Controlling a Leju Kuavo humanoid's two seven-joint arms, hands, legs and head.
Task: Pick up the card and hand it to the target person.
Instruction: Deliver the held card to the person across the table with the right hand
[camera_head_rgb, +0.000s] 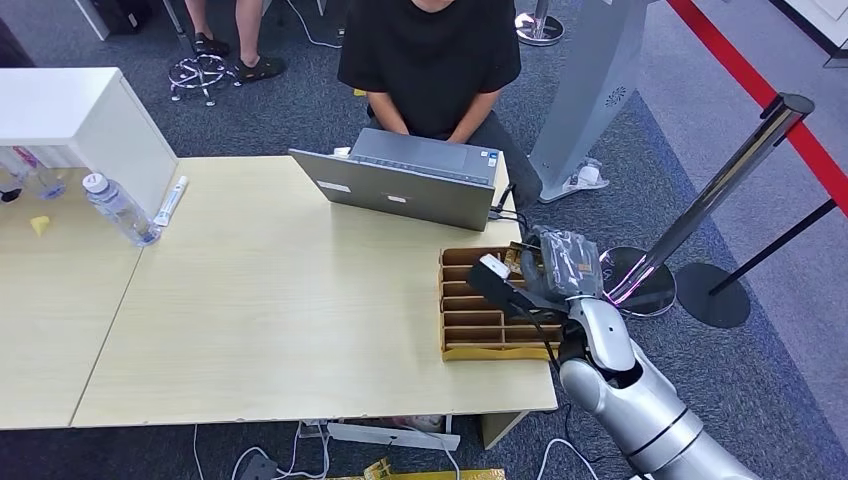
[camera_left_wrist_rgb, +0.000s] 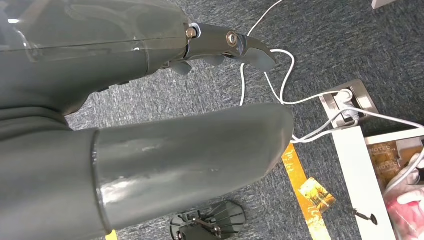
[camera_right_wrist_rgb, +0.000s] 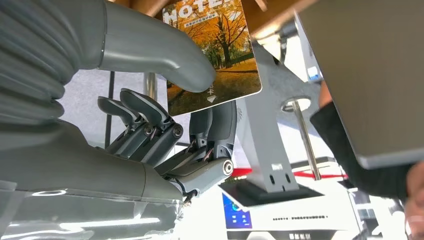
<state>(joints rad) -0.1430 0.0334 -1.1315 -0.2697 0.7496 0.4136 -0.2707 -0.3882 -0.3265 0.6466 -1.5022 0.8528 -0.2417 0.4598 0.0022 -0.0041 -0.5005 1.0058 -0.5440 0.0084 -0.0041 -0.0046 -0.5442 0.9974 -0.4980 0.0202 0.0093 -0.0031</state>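
My right hand (camera_head_rgb: 556, 266) hovers over the far right corner of the brown cardboard card box (camera_head_rgb: 478, 318) at the table's right end. In the right wrist view the thumb and a finger pinch a card (camera_right_wrist_rgb: 215, 55) printed with yellow autumn trees, while the other fingers (camera_right_wrist_rgb: 150, 130) curl below it. The target person (camera_head_rgb: 432, 60), in a black shirt, sits across the table behind a grey laptop (camera_head_rgb: 405, 180). My left hand (camera_left_wrist_rgb: 165, 150) hangs over the carpet with thumb and fingers apart and nothing in it.
A water bottle (camera_head_rgb: 118, 210) and a white box (camera_head_rgb: 80, 120) stand at the table's far left. A chrome stanchion (camera_head_rgb: 720, 185) and its bases stand on the carpet to my right. A power strip (camera_left_wrist_rgb: 347, 102), cables and a fallen card (camera_left_wrist_rgb: 316, 195) lie on the floor.
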